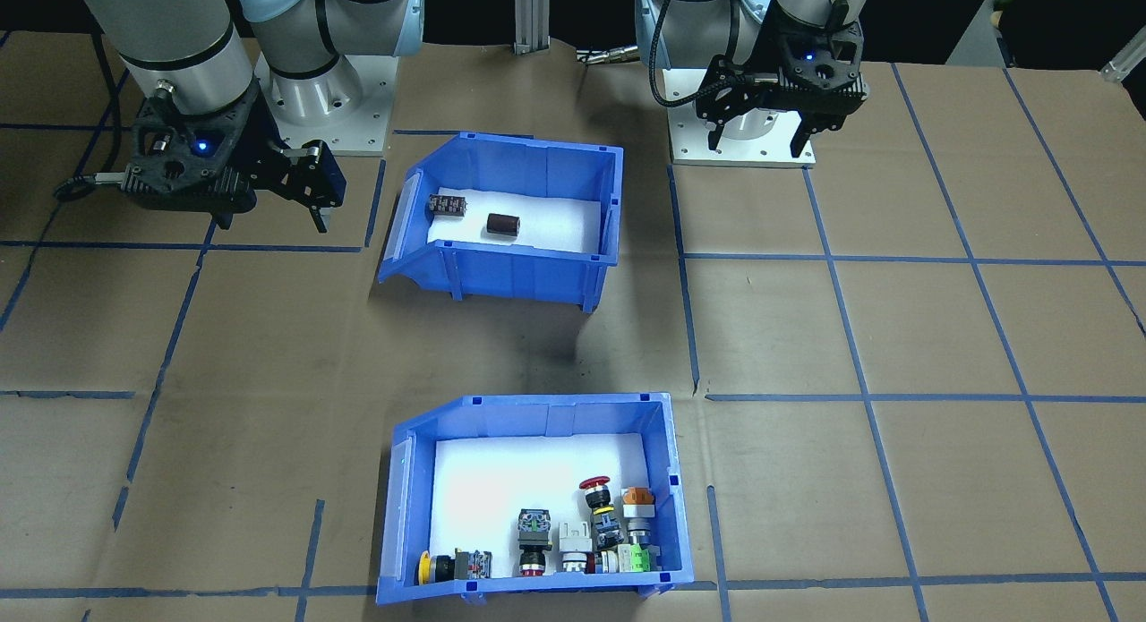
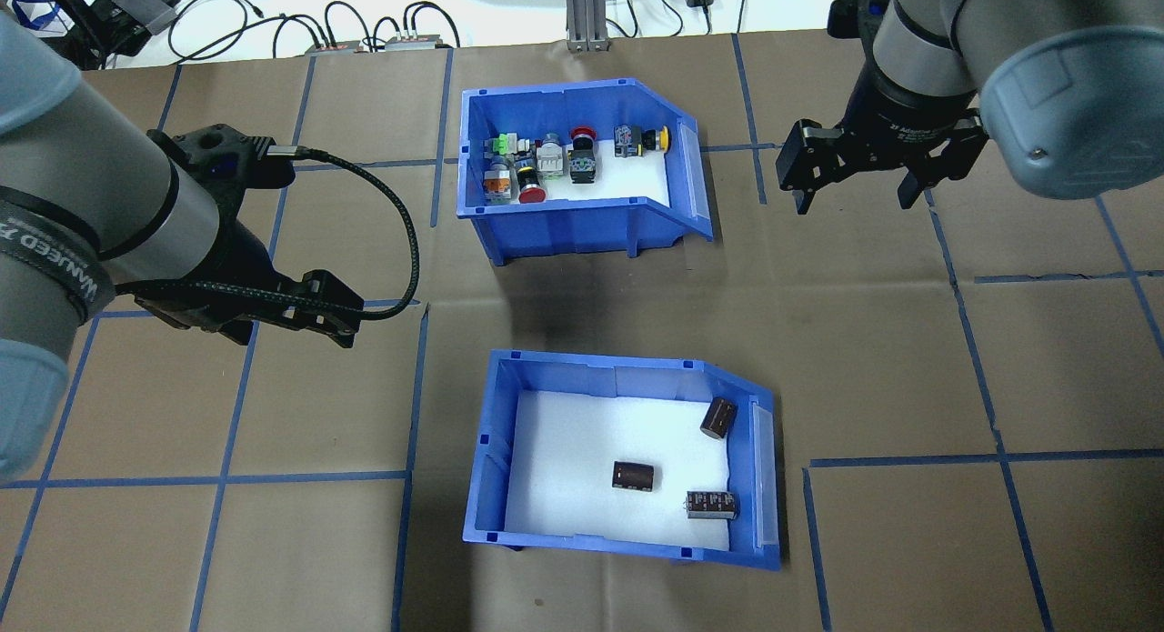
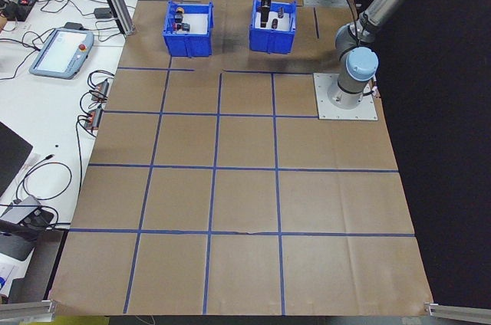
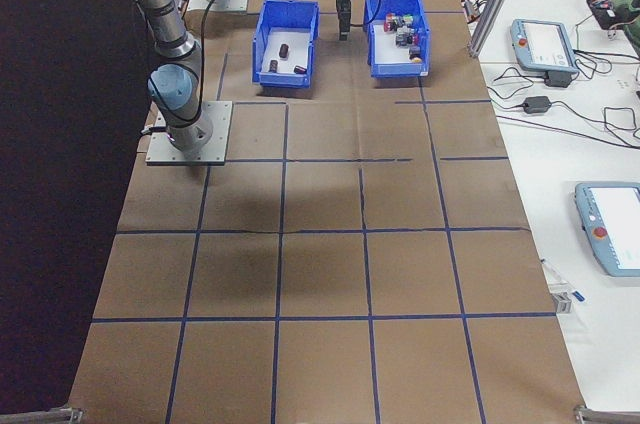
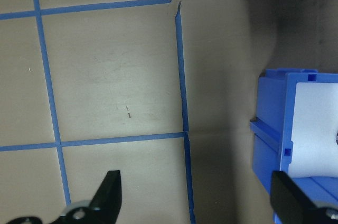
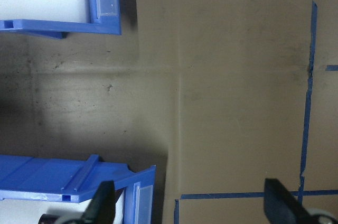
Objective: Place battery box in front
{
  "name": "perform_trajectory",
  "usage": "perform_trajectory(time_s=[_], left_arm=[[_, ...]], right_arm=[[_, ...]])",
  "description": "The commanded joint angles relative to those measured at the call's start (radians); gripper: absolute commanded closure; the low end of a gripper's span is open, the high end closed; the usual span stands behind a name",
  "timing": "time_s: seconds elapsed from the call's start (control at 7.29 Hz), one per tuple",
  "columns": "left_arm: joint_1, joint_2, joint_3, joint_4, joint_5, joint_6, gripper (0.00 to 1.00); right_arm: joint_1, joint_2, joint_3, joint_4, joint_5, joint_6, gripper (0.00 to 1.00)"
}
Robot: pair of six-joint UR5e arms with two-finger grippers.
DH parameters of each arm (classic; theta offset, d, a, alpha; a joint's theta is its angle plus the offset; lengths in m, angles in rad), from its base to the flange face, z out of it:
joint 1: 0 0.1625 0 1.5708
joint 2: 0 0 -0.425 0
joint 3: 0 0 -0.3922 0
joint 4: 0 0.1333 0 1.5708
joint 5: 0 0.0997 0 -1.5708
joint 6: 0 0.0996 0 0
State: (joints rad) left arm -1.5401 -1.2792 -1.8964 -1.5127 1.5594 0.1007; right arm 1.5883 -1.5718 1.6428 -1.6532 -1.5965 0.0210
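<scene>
Both end effectors hang spread wide and empty: left end effector (image 2: 341,318) beside the battery box (image 2: 618,536), right end effector (image 2: 850,191) near the switch bin (image 2: 582,227). The blue plastic box, foam-lined, holds three dark cylindrical cells (image 2: 633,476) on the brown paper surface (image 2: 909,341), nearer the robot.

Front-facing view: the battery box (image 1: 501,219) shows only two dark cells, its near wall hiding the third. Left wrist view: the box (image 5: 298,145) runs off the frame at 3 o'clock. In both side views, the switch bin (image 3: 188,18) holds contents too small to identify.
</scene>
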Motion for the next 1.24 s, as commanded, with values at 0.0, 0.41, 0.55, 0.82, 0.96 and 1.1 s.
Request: perform_trajectory(time_s=[0.0, 0.41, 0.55, 0.82, 0.96, 1.1], left_arm=[[0.0, -0.005, -0.001, 0.003, 0.008, -0.042, 0.01], [0.0, -0.011, -0.003, 0.0, 0.007, -0.354, 0.01], [-0.003, -0.009, -0.003, -0.001, 0.001, -0.557, 0.01], [-0.035, 0.0, -0.009, -0.023, -0.001, -0.92, 0.01], [-0.09, 0.003, -0.035, -0.02, -0.004, -1.128, 0.01], [-0.166, -0.003, -0.068, 0.002, -0.007, -1.341, 0.01]], right_arm=[[0.002, 0.013, -0.006, -0.002, 0.0, -0.077, 0.0], [0.002, 0.12, -0.096, -0.007, 0.006, -0.351, 0.0], [0.004, 0.175, -0.157, -0.008, 0.01, -0.468, 0.0], [0.048, 0.263, -0.26, -0.008, 0.015, -0.716, 0.0], [0.088, 0.309, -0.305, -0.01, 0.015, -0.824, 0.0], [0.138, 0.367, -0.363, -0.01, 0.015, -0.913, 0.0]])
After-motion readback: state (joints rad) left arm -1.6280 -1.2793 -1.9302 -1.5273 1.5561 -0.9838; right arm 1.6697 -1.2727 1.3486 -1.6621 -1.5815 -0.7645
